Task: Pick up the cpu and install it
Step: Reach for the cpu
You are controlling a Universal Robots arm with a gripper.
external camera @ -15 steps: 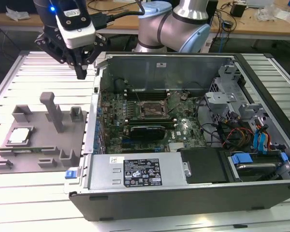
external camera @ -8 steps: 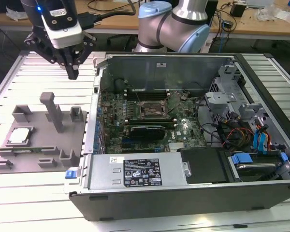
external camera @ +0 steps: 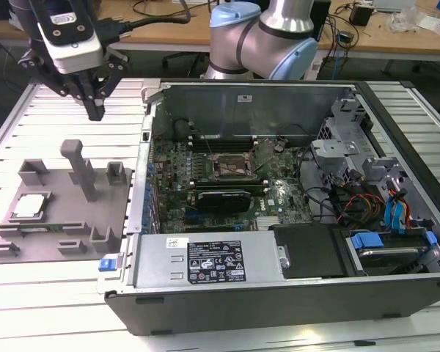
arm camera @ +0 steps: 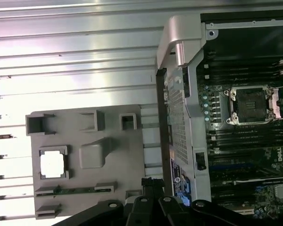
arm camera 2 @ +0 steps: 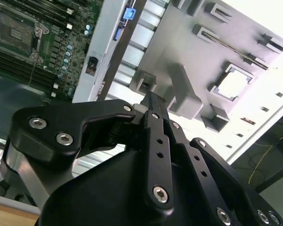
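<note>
Slatted bench of pale silver metal profiles, grooves running across between the exterior view's left and right. Strong light on it; slats glaring near white in both wrist views. Beyond the bench, light wooden desks along the back, strewn with dark cables and a small black box. Shadowed gap beneath the desks. Past the bench edge in the second wrist view, dim floor with a thin yellow cable.

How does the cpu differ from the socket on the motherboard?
The cpu is silvery-white; the socket is dark with a metal frame. The cpu lies on the grey tray outside the case; the socket sits inside it, on the green motherboard. Both look square.
</note>
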